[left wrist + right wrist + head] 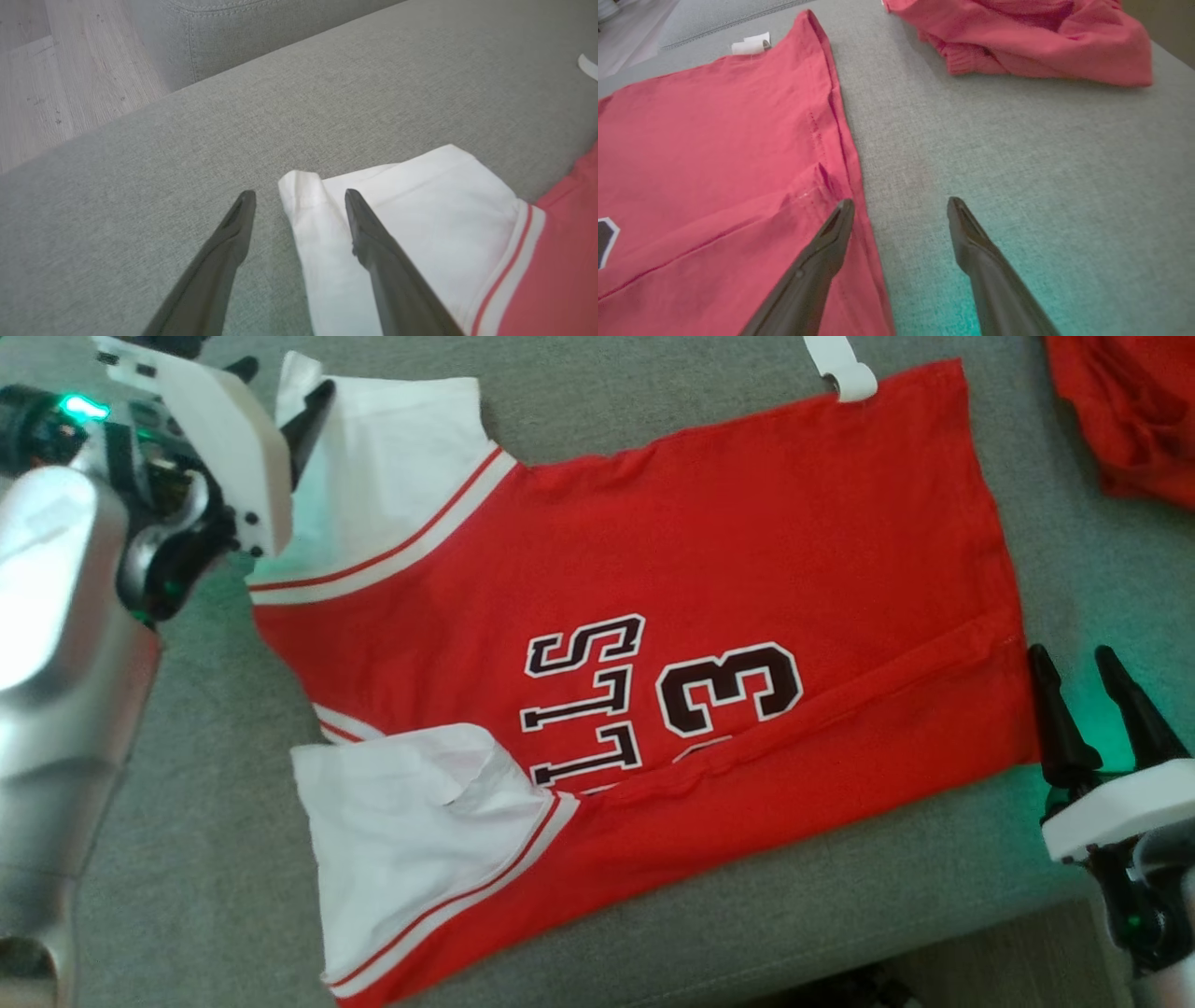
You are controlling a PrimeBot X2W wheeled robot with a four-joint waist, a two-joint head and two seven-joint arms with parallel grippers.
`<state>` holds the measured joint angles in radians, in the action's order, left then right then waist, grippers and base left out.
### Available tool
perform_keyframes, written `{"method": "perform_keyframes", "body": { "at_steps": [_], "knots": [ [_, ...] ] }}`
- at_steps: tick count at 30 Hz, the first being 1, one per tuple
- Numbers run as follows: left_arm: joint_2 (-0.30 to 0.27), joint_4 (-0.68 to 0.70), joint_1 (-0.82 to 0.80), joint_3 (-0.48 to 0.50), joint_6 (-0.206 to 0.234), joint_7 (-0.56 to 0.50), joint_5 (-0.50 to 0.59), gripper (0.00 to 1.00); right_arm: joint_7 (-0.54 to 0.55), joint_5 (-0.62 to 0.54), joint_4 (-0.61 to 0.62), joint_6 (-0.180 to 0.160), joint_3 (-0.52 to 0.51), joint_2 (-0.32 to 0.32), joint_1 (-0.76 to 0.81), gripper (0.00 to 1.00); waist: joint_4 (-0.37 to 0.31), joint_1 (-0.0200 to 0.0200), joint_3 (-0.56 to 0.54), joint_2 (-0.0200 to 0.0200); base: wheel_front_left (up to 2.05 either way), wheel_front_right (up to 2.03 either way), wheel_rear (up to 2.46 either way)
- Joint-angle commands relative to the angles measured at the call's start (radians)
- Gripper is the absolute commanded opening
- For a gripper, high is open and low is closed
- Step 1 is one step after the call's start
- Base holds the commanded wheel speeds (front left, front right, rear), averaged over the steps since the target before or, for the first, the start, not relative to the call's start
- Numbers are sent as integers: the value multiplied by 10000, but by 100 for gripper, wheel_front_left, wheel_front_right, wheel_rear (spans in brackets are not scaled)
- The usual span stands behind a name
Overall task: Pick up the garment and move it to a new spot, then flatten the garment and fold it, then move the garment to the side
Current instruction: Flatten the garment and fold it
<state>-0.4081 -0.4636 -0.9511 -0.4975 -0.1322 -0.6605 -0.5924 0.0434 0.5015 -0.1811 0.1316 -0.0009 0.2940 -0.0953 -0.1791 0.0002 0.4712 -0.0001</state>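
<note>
The garment (pixel 700 541) is a red jersey with white sleeves and a dark "3" print, spread flat on the grey cushion (pixel 205 821). Its near long edge is folded up over part of the print. My left gripper (pixel 280 392) is open at the far white sleeve. In the left wrist view the sleeve (pixel 420 210) has its rolled corner between the left gripper's (pixel 299 193) spread fingers, one finger over the fabric. My right gripper (pixel 1072 658) is open at the near hem corner. In the right wrist view, one finger of the right gripper (pixel 901 201) is over the red hem (pixel 714 130) and the other over bare cushion.
A second red garment (pixel 1130 420) lies crumpled at the far right, also in the right wrist view (pixel 1031 37). A white tag (pixel 845 369) sticks out from the jersey's far edge. The cushion's front edge drops to wooden floor (pixel 980 961); floor (pixel 46 84) also borders the left side.
</note>
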Motion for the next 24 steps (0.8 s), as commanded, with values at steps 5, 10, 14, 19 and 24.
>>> {"method": "perform_keyframes", "body": {
  "at_steps": [5, 10, 14, 19, 24],
  "knots": [
    [-755, -151, -785, 58, 17, 164, -243, 100, -263, 105, 38, -9, 139, 261, -154, 100, -161, -2, 203, 1, 0, 0, 0],
    [-847, -356, -909, -144, 17, 303, -368, 100, -304, 84, -65, -9, 186, 285, -229, 100, -190, -2, 196, 1, 0, 0, 0],
    [-944, -448, -1051, -333, 16, 189, -516, 100, -329, 93, -121, -9, 236, 320, -272, 100, -228, -2, 194, 1, 0, 0, 0],
    [-1035, -458, -1130, -472, 16, 116, -730, 82, -372, 118, -169, -9, 245, 355, -270, 100, -268, -2, 196, 1, 0, 0, 0],
    [-1109, -503, -1166, -626, 16, 91, -909, 38, -394, 147, -242, -9, 301, 342, -279, 100, -323, -2, 167, 1, 0, 0, 0]
  ]
}}
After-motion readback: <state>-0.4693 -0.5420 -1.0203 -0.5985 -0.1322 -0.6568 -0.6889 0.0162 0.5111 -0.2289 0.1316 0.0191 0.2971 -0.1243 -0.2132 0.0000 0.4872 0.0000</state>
